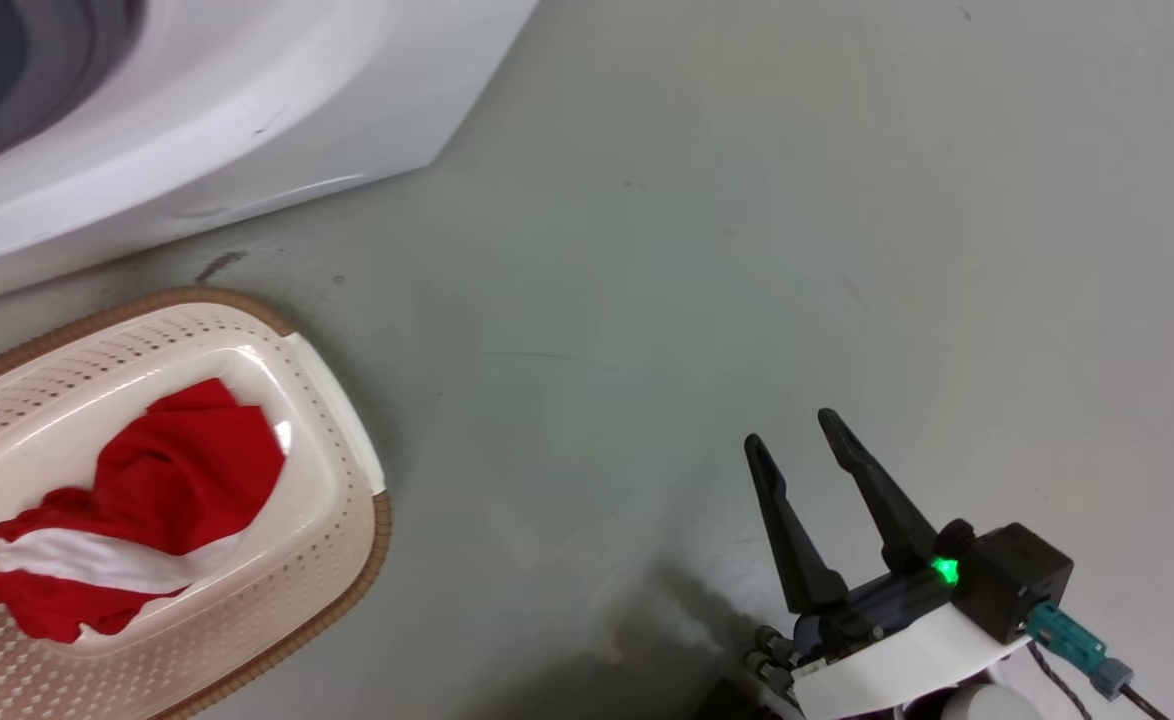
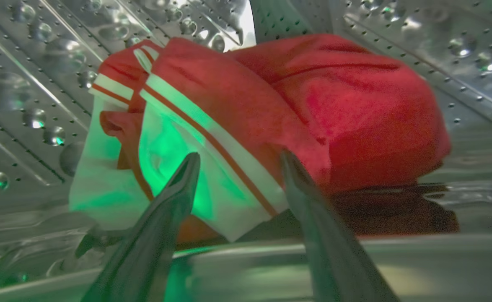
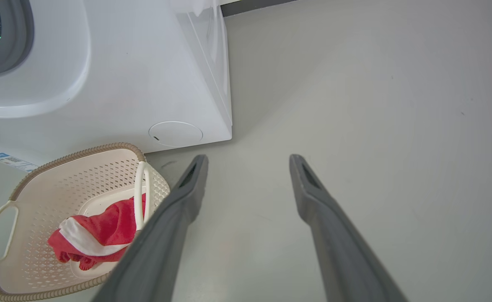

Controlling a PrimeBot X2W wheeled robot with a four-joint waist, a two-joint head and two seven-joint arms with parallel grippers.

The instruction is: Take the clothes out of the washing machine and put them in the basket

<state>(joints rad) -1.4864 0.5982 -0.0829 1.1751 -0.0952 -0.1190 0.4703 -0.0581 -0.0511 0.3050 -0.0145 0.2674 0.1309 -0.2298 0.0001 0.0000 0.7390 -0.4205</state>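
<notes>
Inside the washing machine's steel drum (image 2: 32, 84) lies a heap of red clothes (image 2: 313, 109) with white stripes. My left gripper (image 2: 239, 157) is open just in front of the heap, its fingertips at the white-striped edge, nothing clamped. The white washing machine (image 1: 197, 130) stands at the upper left of the head view, and its front (image 3: 145, 84) faces the right wrist camera. The cream basket (image 1: 347, 560) sits on the floor before it and holds one red garment with a white band (image 1: 147, 510), also seen as red clothes (image 3: 99, 235) in the basket (image 3: 32, 209). My right gripper (image 1: 797, 428) hangs open over bare floor.
Grey floor (image 1: 747, 250) stretches to the right of the machine and basket. A round white service cap (image 3: 175, 133) sits low on the machine's front. A green light from my left wrist tints the white fabric.
</notes>
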